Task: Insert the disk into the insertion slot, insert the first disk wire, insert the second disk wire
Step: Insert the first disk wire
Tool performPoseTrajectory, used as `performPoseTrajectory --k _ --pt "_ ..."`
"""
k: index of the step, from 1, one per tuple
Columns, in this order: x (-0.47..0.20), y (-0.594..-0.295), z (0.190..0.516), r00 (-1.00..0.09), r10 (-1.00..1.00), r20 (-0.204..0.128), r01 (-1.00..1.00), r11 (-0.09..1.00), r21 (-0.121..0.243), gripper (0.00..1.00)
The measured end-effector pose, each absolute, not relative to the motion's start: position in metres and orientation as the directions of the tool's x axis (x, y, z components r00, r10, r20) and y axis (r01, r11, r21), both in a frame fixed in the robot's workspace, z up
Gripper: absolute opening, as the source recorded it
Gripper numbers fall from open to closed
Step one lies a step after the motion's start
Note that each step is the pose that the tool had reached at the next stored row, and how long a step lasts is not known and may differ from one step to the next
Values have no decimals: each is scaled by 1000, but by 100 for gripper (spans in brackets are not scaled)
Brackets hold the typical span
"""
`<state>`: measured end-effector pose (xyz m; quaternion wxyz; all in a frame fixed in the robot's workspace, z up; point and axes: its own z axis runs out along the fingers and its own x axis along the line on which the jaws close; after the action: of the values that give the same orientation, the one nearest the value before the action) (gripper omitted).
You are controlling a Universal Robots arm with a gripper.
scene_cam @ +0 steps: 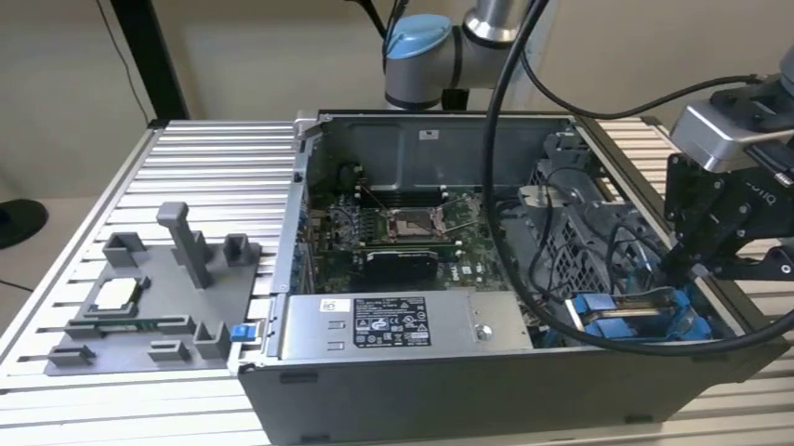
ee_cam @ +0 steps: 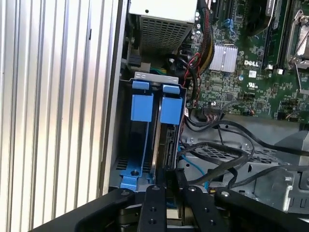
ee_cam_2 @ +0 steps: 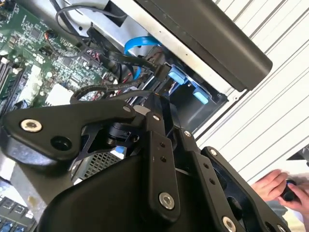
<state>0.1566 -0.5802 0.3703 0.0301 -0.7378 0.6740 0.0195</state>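
While the gripper (ee_cam: 172, 182) hangs, jaws drawn close together, just above the disk (ee_cam: 164, 140), which stands seated in the bay at the case's (scene_cam: 496, 390) corner, any push should be square and gentle, clear of the loose wires (ee_cam: 215, 147) beyond.

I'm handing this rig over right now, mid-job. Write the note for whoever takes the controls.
Gripper: low over the drive bay, at the exterior view's right. It is shut.
Disk: on edge in its blue carrier, in the bay slot. It looks seated.
Done: disk insertion, by the look of it.
Left: both disk wires. The black wires and blue cable run beside the bay. I cannot tell whether either is plugged in.
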Motion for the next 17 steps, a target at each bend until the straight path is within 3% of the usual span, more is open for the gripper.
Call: performPoseTrajectory --k 5,11,17 --pt "157 -580 369 84 -994 -74 -996 -86 29 0" --pt "157 -580 365 -5 -997 -74 -1000 2 31 0" --pt "157 -580 361 -42 -996 -73 -998 38 58 0"
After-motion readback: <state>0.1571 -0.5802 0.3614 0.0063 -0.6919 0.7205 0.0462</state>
